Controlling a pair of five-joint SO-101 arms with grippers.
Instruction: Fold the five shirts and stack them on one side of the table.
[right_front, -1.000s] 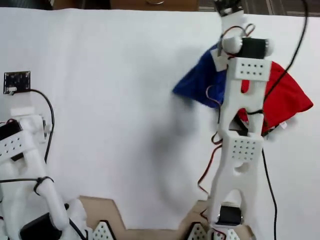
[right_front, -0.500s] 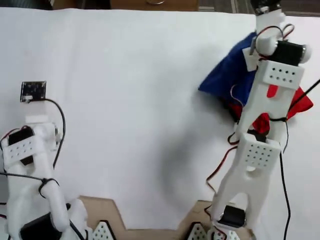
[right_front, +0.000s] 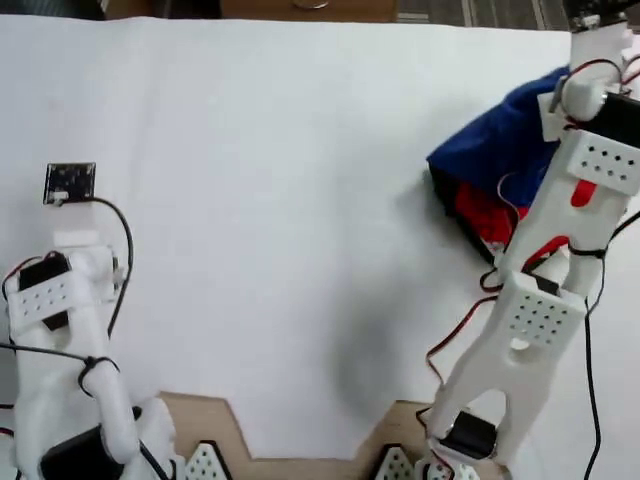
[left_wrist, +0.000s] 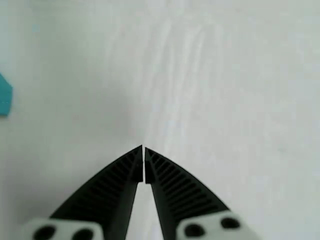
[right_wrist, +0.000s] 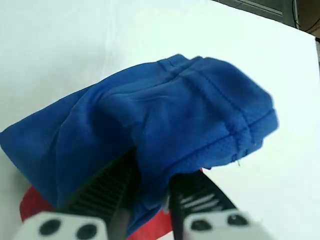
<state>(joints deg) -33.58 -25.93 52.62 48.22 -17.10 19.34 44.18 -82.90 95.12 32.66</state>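
A blue shirt (right_front: 490, 150) lies bunched at the table's far right edge, draped over a red shirt (right_front: 480, 212) whose edge shows beneath it. My right gripper (right_wrist: 150, 197) is shut on a fold of the blue shirt (right_wrist: 165, 120), and the red shirt (right_wrist: 32, 210) peeks out below the cloth. The right arm (right_front: 575, 190) stretches over both shirts and hides part of them. My left gripper (left_wrist: 143, 162) is shut with nothing in it, just above the bare white table at the near left, where the left arm (right_front: 55, 300) stands.
A white cloth covers the table (right_front: 270, 150). A small teal patch (left_wrist: 4, 95) shows at the edge of the left wrist view. Cardboard bases (right_front: 200, 425) and cables sit at the near edge by the arms.
The right arm has swung to the right, carrying the blue shirt over the red one toward the table's right edge. The left arm shifted slightly a second ago, then stayed still.
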